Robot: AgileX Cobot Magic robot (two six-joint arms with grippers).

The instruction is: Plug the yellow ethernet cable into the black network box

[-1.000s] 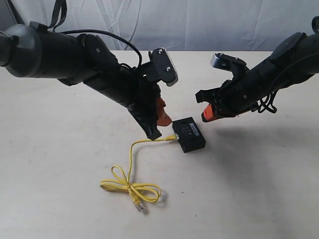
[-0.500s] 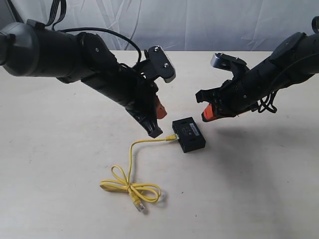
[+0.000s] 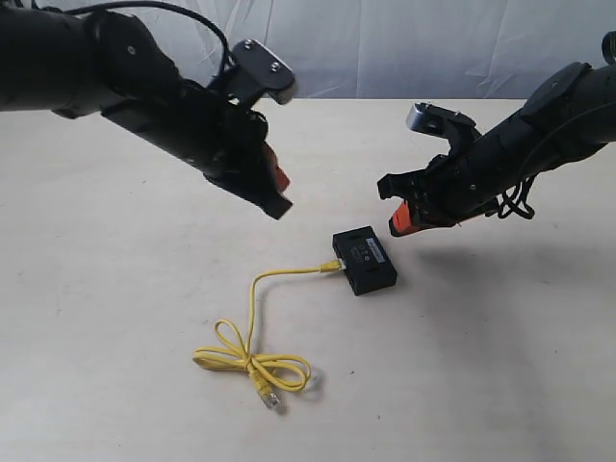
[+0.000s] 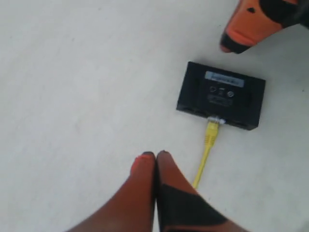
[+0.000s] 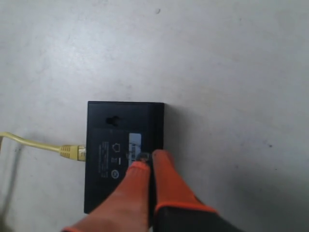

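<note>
The black network box (image 3: 364, 260) lies flat on the table. One plug of the yellow ethernet cable (image 3: 254, 306) sits in the box's left side, and the rest trails to a loose loop with a free plug near the front. My left gripper (image 3: 279, 202) hangs shut and empty, up and left of the box. In the left wrist view its fingertips (image 4: 145, 159) press together, with the box (image 4: 221, 95) and cable (image 4: 207, 150) beyond. My right gripper (image 3: 399, 221) hovers shut and empty just right of the box; its wrist view shows it (image 5: 148, 159) over the box (image 5: 111, 140) and the plugged cable end (image 5: 72, 152).
The pale table (image 3: 115, 308) stretches bare to the left and front right. A white curtain (image 3: 385, 38) hangs behind its far edge. The right gripper's orange tip (image 4: 246, 29) shows in the left wrist view beyond the box.
My left arm has risen and drawn back to the left, away from the plugged cable end. The cable, box and right arm have stayed put.
</note>
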